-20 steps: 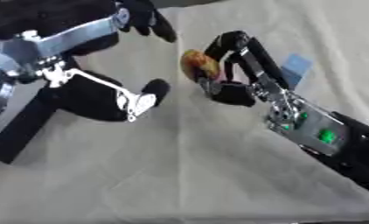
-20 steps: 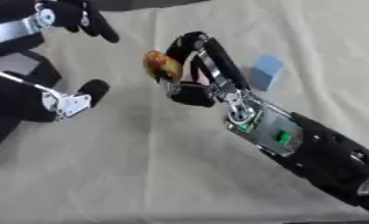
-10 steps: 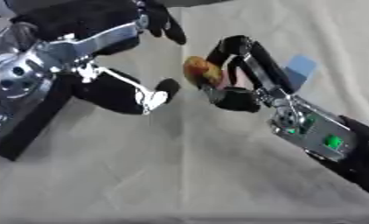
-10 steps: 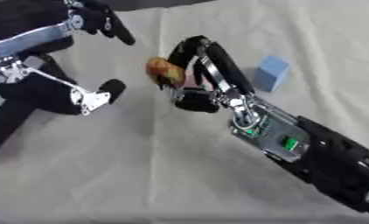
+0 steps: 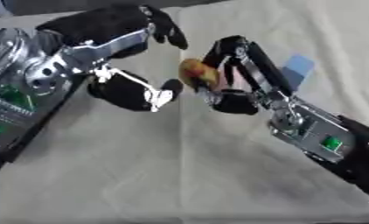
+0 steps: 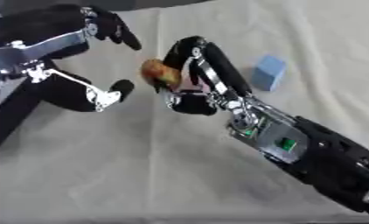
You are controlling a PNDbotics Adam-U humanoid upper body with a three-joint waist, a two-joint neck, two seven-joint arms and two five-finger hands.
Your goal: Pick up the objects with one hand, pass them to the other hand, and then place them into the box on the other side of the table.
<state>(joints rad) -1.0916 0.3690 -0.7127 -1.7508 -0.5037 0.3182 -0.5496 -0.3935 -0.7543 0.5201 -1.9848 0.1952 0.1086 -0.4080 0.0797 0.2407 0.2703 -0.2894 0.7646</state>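
In the left eye view, the black right hand [image 5: 233, 83] pinches a small yellow-brown round thing [image 5: 198, 73] above the tan cloth table [image 5: 141, 166]. The left hand [image 5: 130, 57], fingers spread, is close beside it.

In the right eye view, a light blue block [image 6: 268, 72] lies on the cloth behind the right hand.

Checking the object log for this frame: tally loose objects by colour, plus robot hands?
Yellow-brown rounded object, held in the right robot hand: 1
Blue block, on the cloth beside the right arm: 1
Pink object, seen between the right hand's fingers: 1
Robot hands, counting the open left robot hand: 2
Total: 3 objects, 2 robot hands
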